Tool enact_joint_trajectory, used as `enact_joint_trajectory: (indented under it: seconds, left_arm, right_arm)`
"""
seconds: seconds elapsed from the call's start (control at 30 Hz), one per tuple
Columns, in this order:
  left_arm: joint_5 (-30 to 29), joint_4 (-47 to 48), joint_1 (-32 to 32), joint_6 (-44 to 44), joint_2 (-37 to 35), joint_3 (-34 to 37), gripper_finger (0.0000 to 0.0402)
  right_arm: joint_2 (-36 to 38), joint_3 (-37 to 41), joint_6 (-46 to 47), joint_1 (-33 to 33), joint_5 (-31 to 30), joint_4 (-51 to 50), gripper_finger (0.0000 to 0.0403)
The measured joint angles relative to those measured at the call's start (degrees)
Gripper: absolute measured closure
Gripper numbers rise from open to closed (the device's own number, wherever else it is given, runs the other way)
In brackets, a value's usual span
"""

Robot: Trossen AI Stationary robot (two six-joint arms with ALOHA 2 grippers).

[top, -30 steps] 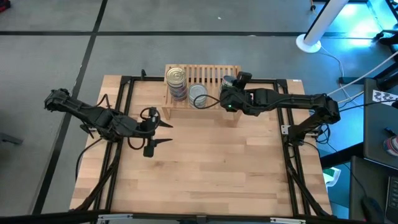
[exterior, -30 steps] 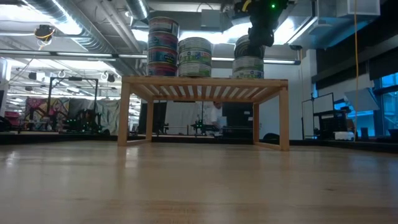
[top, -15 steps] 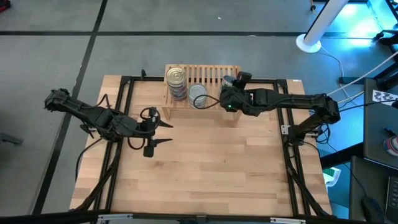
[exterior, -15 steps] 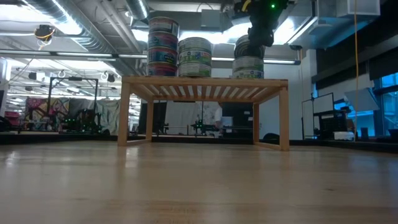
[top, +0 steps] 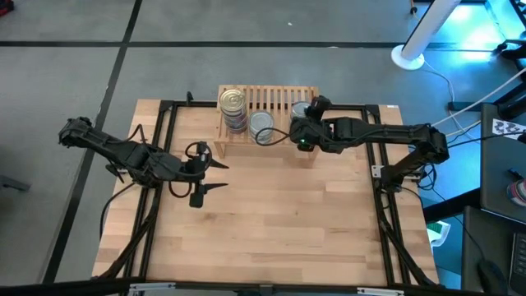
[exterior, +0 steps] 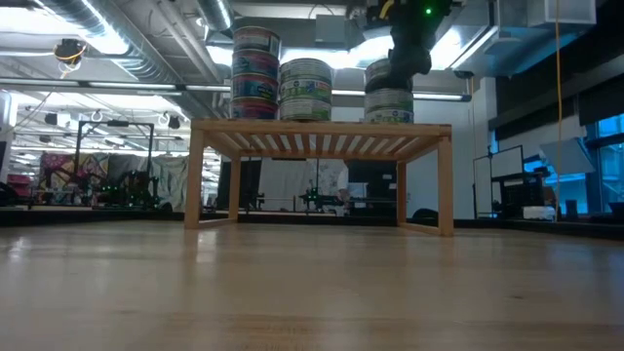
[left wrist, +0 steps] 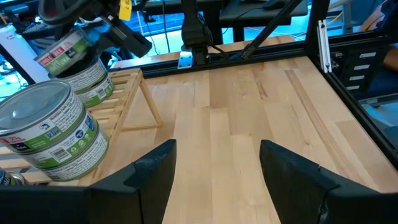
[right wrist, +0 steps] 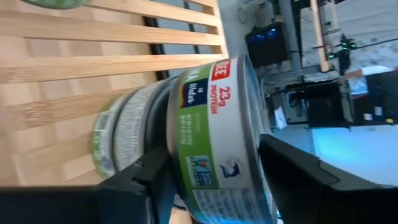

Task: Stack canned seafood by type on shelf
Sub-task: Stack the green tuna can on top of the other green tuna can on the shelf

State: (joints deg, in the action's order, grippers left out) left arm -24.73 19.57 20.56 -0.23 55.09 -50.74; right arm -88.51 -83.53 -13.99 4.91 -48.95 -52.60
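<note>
1. Pale wood table (top: 271, 214) under an open workshop; at its far edge stands the shelf (top: 275, 96), a low slatted rack, with tins on top in three stacks.

2. By the low view, the left stack (exterior: 255, 73) is tallest with blue-red labels, the middle stack (exterior: 305, 90) is green-labelled, and the right stack has one green tin (exterior: 389, 105) on the slats with another being set on it.

3. Right gripper (top: 302, 122) reaches over the shelf's right end. Its fingers (right wrist: 292, 171) sit on either side of the top tin (right wrist: 214, 137), now opening to release it.

4. That tin looks slightly tilted and offset from the one beneath it, not yet flush. Whether the two rims touch I cannot tell.

5. To do this step well, I judge the gripper should let the tin rest flat on the lower lid, part the fingers only a little further and lift away vertically so neither tin gets dragged.

6. Risk: the stack is near the shelf's right edge, so a sideways nudge could tip it off.

7. Left gripper (top: 215, 176) waits over the table, well apart from the shelf, fingers spread and empty.
</note>
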Motion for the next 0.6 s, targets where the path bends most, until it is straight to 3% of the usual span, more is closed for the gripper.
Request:
enact_joint_trajectory:
  seconds: [0.17, 0.6]
  left_arm:
    - [0.0, 0.0, 0.0, 0.0, 0.0, 0.0, 0.0174]
    - [0.0, 0.0, 0.0, -0.5, 0.0, 0.0, 0.0174]
  right_arm:
    - [0.0, 0.0, 0.0, 0.0, 1.2, 0.0, 0.0167]
    - [0.2, 0.0, -3.0, 0.0, 1.9, -0.1, 0.0171]
